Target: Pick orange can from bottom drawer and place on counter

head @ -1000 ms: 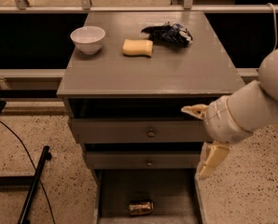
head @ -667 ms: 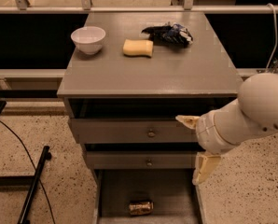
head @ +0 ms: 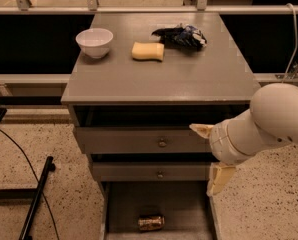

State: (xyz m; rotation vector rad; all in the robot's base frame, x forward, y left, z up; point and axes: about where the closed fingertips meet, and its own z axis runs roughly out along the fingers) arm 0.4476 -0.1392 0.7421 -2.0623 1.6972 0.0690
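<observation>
- The small, shiny copper-orange metal can (head: pixel 151 222) is seen lying on its side on the flat floor of the pulled-out lowest grey drawer (head: pixel 184 204), touched by nothing.
- The cream two-finger gripper (head: pixel 204 160) is held in front of the two upper drawers, to the right, above the can and well apart from it. Its fingers (head: pixel 220 176) are spread apart and nothing is held between them.
- The can is judged light and stiff but thin-walled, so it could be dented by a hard squeeze. Its smooth skin is likely slippery, and on its side it may be set rolling by a nudge.
- Hold is best taken across the middle of the round body, on opposite sides.
- The near part of the square grey-painted cabinet top (head: pixel 164 84) is left bare for setting the can down.
</observation>
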